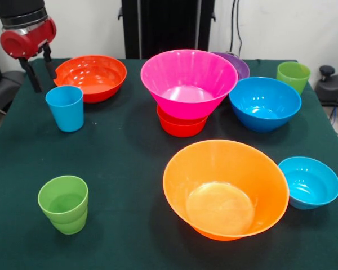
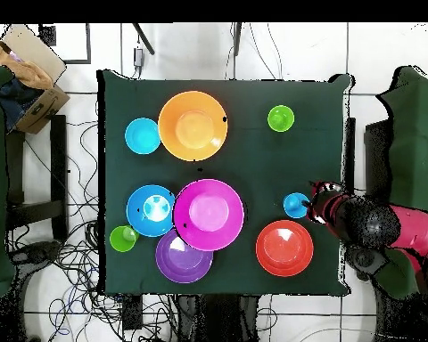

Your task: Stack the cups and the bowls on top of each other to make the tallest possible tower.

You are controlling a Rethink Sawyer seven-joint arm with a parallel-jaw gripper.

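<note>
My gripper (image 1: 40, 72) hangs open and empty at the table's far left corner, just behind the sky blue cup (image 1: 65, 108) and left of the medium red-orange bowl (image 1: 90, 76). Overhead, the gripper (image 2: 316, 203) sits right beside the blue cup (image 2: 296, 205). The large pink bowl (image 1: 188, 81) rests on the small red-orange bowl (image 1: 180, 126), a low tower. Behind it peeks the purple bowl (image 1: 240, 64). The blue bowl (image 1: 265, 103), large orange bowl (image 1: 225, 188) and small blue bowl (image 1: 310, 183) stand apart. One green cup (image 1: 293, 76) is far right, another (image 1: 63, 203) near left.
A dark green cloth (image 1: 129, 163) covers the table. Overhead, a cardboard box (image 2: 30, 76) sits off one corner and cables (image 2: 75, 267) lie on the floor beside the table. A black fixture (image 1: 329, 84) stands beyond the right edge.
</note>
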